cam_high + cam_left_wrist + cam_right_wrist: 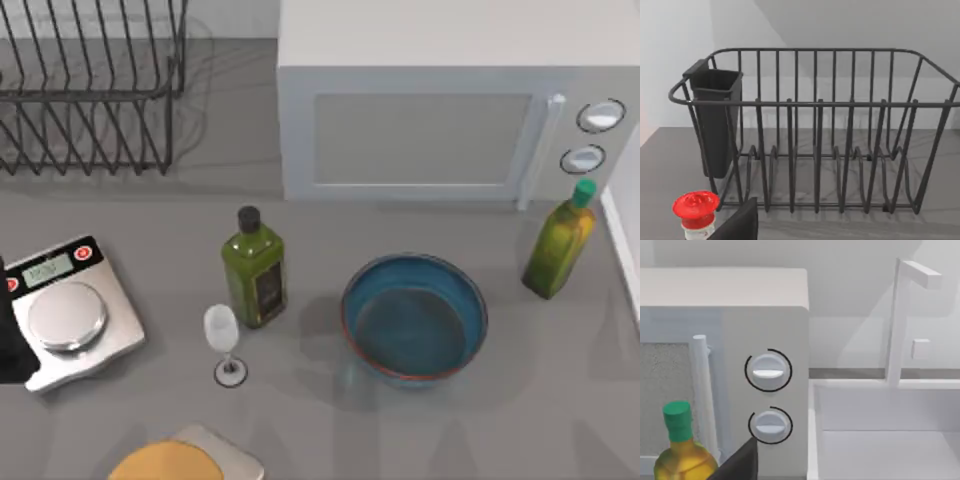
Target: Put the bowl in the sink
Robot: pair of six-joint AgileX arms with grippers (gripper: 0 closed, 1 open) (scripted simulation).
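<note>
Large round glossy blue bowl point(415, 318) with thin reddish-brown rim, upright on the matte grey surface point(560, 400), right of centre in the top view, in front of the white microwave point(440, 100). Not in the sink point(890, 440), a plain white basin seen in the right wrist view beside the microwave's two round dials, with an angular white faucet point(900, 320) behind it.

Just left of the bowl, a squat square dark-green glass bottle point(253, 268) with black cap; near its base a small frosted stemmed glass point(224, 340). Right of the bowl, a slimmer yellow-green bottle point(560, 245) with green cap, near the surface's right edge.

At far left, a brushed-steel scale point(70, 320) with round pan and two red buttons. Behind it, a dark wire dish rack point(815, 135) with a matte black cutlery cup clipped at one corner. Red ridged cap point(695, 206) in the left wrist view, on a small container.

Cannot tell the state of either end effector
</note>
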